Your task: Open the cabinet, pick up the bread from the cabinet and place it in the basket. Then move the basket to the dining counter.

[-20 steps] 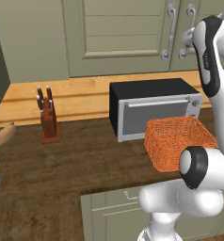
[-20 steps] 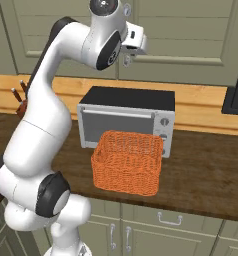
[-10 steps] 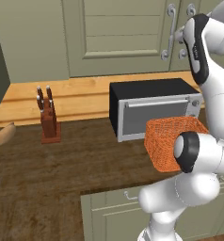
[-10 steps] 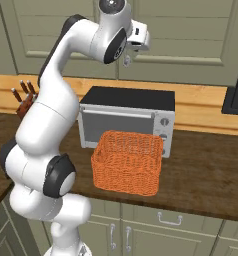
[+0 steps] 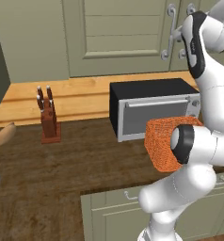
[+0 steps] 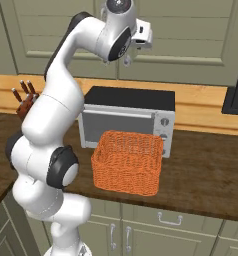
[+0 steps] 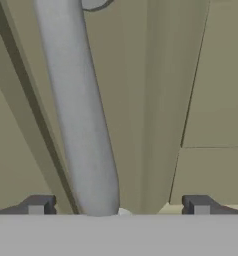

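Note:
The tall grey-green cabinet point(image 5: 118, 37) stands above the counter with both doors closed, so the bread is hidden. My gripper point(image 5: 176, 34) is up at its curved grey bar handle point(image 5: 169, 33), at the seam between the doors. In the hand view the handle point(image 7: 81, 115) runs between my open fingertips point(image 7: 37, 205), left of the middle of the gripper point(image 7: 118, 206), and the pads are apart from it. From the right, the gripper point(image 6: 133, 50) is against the door. The orange woven basket point(image 6: 128, 160) sits on the dark top before the toaster oven, partly behind my arm point(image 5: 163, 141). The dining counter is out of view.
A black and silver toaster oven point(image 6: 126, 117) stands under the cabinet, right behind the basket. A knife block point(image 5: 48, 120) sits to the left on the dark wood top. A wooden spoon point(image 5: 3, 136) pokes in at the far left. Low cabinets point(image 6: 141, 232) lie below.
My arm has swung its elbow and brought the hand closer in to the cabinet handle. The doors, the basket and the oven have not moved.

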